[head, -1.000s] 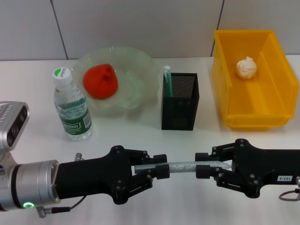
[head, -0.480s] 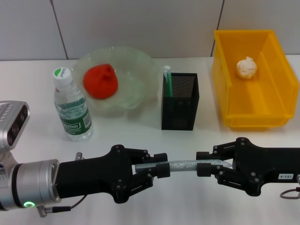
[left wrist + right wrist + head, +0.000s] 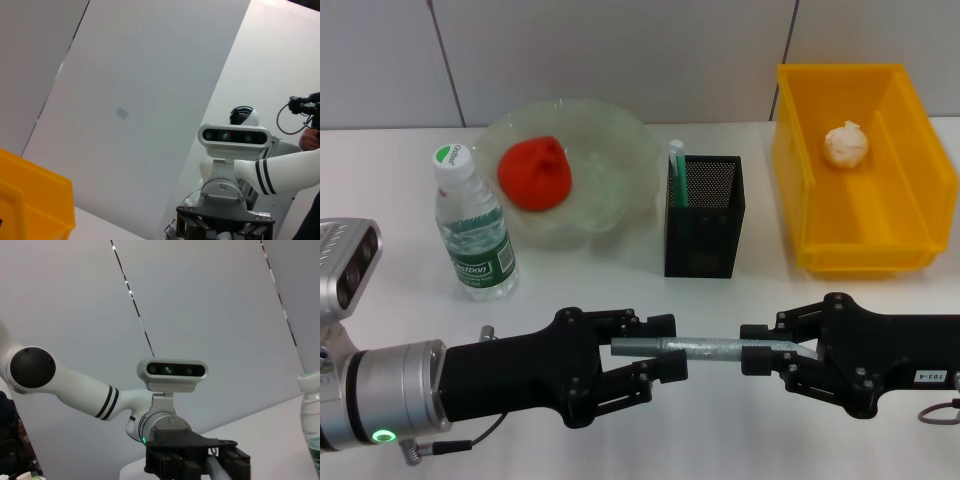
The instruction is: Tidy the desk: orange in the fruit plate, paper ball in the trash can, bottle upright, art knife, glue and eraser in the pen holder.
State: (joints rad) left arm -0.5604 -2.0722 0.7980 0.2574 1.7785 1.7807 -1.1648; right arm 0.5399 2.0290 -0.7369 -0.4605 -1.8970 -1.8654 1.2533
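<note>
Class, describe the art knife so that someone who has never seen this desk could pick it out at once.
Start at the black mesh pen holder in the middle of the desk and look toward the near edge, where the robot's two black hands face each other. The art knife is the slim grey metallic rod lying level between the left hand and right hand. The other slim stick, the green glue, stands in the holder.

Desk (image 3: 620, 285) layout, head view: things in a row across the upper frame, both grippers facing each other along the bottom.

The bottle (image 3: 471, 225) stands upright at left; the fruit plate (image 3: 610, 135) sits upper centre-left with the orange (image 3: 535, 172) in it; the pen holder (image 3: 704, 217) stands at centre with the glue (image 3: 676, 170) in its left corner; the trash can (image 3: 860, 170) is upper right, holding the paper ball (image 3: 847, 145). Bottom centre, the art knife (image 3: 700, 349) lies level between the left gripper (image 3: 655, 352) and right gripper (image 3: 760, 348), whose fingers clamp its right end.
</note>
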